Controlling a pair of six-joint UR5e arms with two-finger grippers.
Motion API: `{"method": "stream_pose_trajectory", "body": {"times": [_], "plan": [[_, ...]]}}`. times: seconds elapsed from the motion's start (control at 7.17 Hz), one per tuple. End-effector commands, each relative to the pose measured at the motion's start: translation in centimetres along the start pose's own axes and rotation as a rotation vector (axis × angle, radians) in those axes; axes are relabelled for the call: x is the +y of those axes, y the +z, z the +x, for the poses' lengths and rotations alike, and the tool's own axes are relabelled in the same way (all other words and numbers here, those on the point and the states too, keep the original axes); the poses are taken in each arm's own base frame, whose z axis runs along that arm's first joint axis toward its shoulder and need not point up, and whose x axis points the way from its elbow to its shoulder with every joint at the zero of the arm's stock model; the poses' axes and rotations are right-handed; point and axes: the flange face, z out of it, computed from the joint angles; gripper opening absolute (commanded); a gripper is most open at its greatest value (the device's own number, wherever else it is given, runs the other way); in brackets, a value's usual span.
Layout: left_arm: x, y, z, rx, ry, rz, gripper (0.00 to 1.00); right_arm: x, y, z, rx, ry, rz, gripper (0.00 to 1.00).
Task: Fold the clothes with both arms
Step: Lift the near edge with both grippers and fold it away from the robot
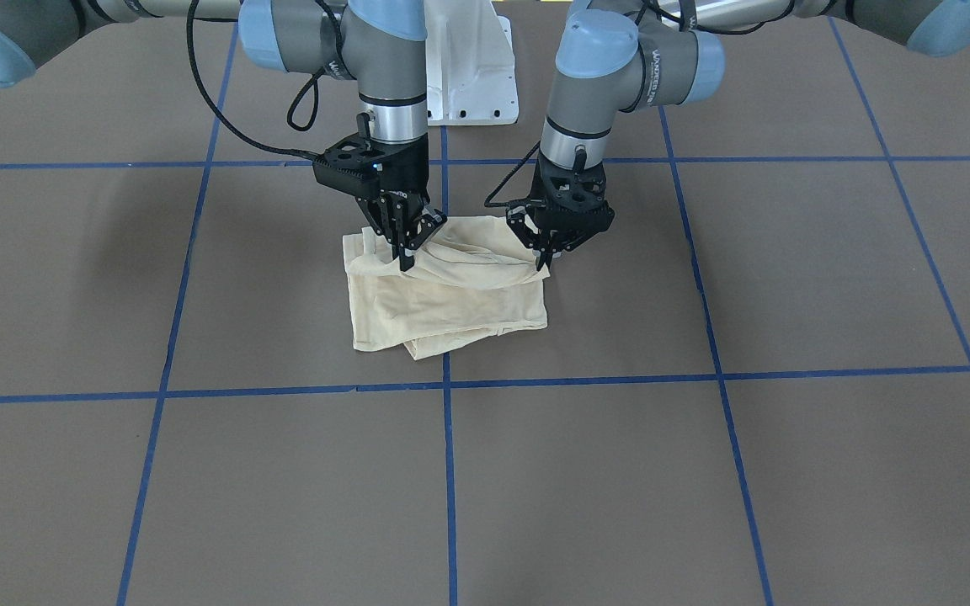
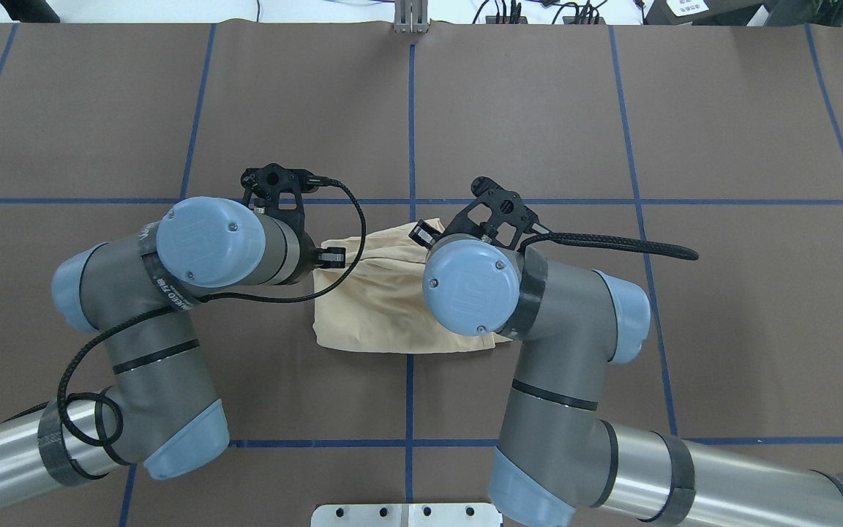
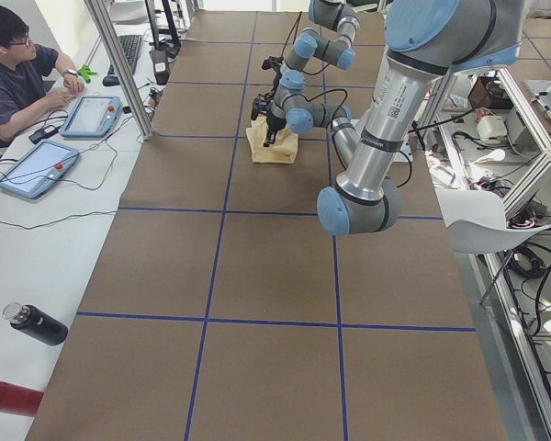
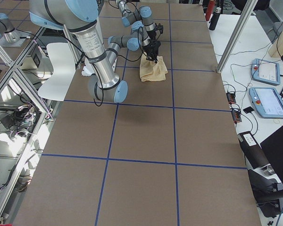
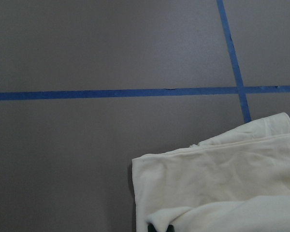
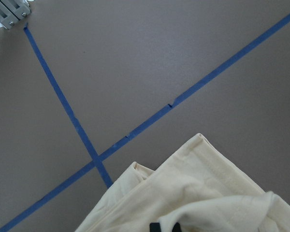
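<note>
Brown table covering (image 1: 199, 488), squared off by blue tape lines (image 1: 449, 471), fills the front-facing view, with the white pedestal base (image 1: 472, 76) at top centre. Just above the middle of that frame lies the cream-yellow T-shirt (image 1: 443, 303). It is folded into a rumpled, roughly rectangular bundle that straddles the vertical tape line.

The right gripper (image 1: 405, 251) points down at the bundle's upper left, its fingers drawn together on a raised fold of fabric. The left gripper (image 1: 546, 255), at the bundle's upper right corner, is likewise pressed together on the cloth's edge (its wrist camera shows pale fabric curling over a dark fingertip (image 5: 154, 228) at the bottom of the frame).

From overhead, the right arm's blue-capped joint hides part of the shirt's right side, and its middle shows near the frame's centre. At the upper left of the left side view, a person (image 3: 18, 83) sits beside two tablets (image 3: 37, 170).
</note>
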Motion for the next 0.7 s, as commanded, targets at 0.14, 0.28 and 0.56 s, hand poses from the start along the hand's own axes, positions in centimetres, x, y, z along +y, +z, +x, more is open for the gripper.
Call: {"method": "stream_pose_trajectory", "body": {"times": [0.14,0.28,0.56], "plan": [[-0.4,3.9,-0.5,-0.019,0.0,0.015,0.0,-1.8,2.3,-1.9,0.034,-0.012,0.037,0.0],[-0.5,4.0,-0.7,-0.023,0.039,0.019,0.0,-2.1,3.3,-2.7,0.04,-0.02,0.044,0.0],[-2.4,2.9,-1.5,0.022,0.129,0.06,1.0,-3.6,4.4,-4.4,0.021,-0.102,0.005,1.0]]}}
